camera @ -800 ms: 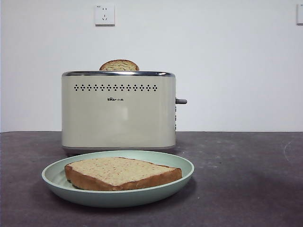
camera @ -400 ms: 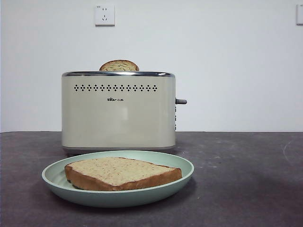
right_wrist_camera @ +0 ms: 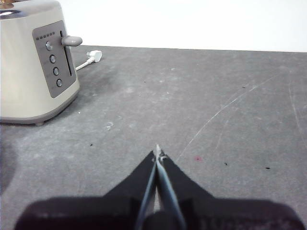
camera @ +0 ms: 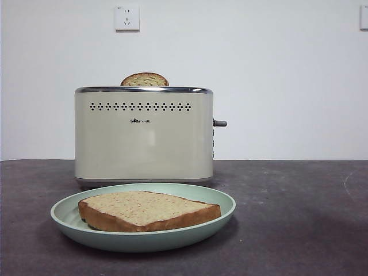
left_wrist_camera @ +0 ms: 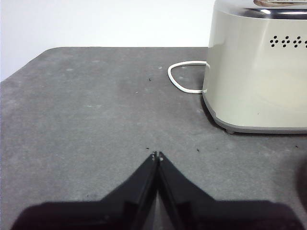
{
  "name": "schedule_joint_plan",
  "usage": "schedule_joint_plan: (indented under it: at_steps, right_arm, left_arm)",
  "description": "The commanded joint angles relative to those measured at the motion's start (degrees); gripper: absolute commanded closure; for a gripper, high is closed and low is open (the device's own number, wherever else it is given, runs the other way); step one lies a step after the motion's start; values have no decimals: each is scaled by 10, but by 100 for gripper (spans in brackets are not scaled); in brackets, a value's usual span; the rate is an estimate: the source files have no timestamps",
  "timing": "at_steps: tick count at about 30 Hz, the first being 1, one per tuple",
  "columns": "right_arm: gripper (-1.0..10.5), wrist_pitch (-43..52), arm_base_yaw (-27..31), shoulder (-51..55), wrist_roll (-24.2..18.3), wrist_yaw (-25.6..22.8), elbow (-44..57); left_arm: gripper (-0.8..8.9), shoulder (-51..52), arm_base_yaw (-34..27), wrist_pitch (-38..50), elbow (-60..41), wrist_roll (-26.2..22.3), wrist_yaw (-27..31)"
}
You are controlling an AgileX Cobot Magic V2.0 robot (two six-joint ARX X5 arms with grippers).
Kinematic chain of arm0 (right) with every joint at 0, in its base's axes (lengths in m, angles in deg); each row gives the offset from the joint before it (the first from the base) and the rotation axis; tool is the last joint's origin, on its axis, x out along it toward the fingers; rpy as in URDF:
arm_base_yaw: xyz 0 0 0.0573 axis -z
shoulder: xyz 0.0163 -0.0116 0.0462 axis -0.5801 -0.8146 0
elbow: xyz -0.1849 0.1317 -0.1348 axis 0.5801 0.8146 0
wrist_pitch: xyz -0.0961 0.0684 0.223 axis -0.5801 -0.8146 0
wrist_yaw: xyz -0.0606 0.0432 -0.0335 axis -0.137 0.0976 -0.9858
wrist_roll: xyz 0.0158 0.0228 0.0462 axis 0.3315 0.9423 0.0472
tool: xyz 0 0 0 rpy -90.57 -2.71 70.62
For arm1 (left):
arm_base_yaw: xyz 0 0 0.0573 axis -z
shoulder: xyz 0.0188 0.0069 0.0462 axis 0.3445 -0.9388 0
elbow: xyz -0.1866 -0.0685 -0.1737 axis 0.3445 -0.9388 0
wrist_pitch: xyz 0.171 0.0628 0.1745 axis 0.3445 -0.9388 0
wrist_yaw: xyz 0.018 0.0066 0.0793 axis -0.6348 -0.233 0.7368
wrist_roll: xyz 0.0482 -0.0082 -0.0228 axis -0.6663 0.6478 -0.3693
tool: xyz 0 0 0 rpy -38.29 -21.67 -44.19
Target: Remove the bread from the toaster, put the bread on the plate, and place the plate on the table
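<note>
The bread [camera: 146, 209] lies flat in the pale mint-green plate [camera: 69, 221], which rests on the dark grey table [camera: 299, 224] in front of the cream toaster [camera: 144, 138]. A second slice [camera: 145, 80] pokes its domed top out of a toaster slot. Neither arm shows in the front view. My left gripper [left_wrist_camera: 157, 156] is shut and empty, low over the table beside the toaster [left_wrist_camera: 259, 72]. My right gripper [right_wrist_camera: 158, 154] is shut and empty on the toaster's [right_wrist_camera: 33, 62] lever side.
A white power cord [left_wrist_camera: 184, 79] loops on the table behind the toaster, its plug [right_wrist_camera: 92, 57] lying near the lever [right_wrist_camera: 71, 41]. A wall socket [camera: 127, 18] sits above. The table's far corner edge [left_wrist_camera: 29, 62] shows in the left wrist view.
</note>
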Motion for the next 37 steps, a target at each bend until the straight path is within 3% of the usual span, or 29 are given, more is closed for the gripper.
schedule_joint_plan:
  at_steps: [1, 5, 37]
  right_arm:
    - [946, -5, 13, 1, -4, -1, 6]
    - [946, -5, 36, 1, -4, -2, 6]
    - [946, -5, 35, 1, -4, -1, 5]
  left_arm:
    - [817, 1, -1, 3, -7, 3, 0]
    - [817, 1, -1, 3, -7, 3, -1]
    - [817, 1, -1, 3, -7, 3, -1]
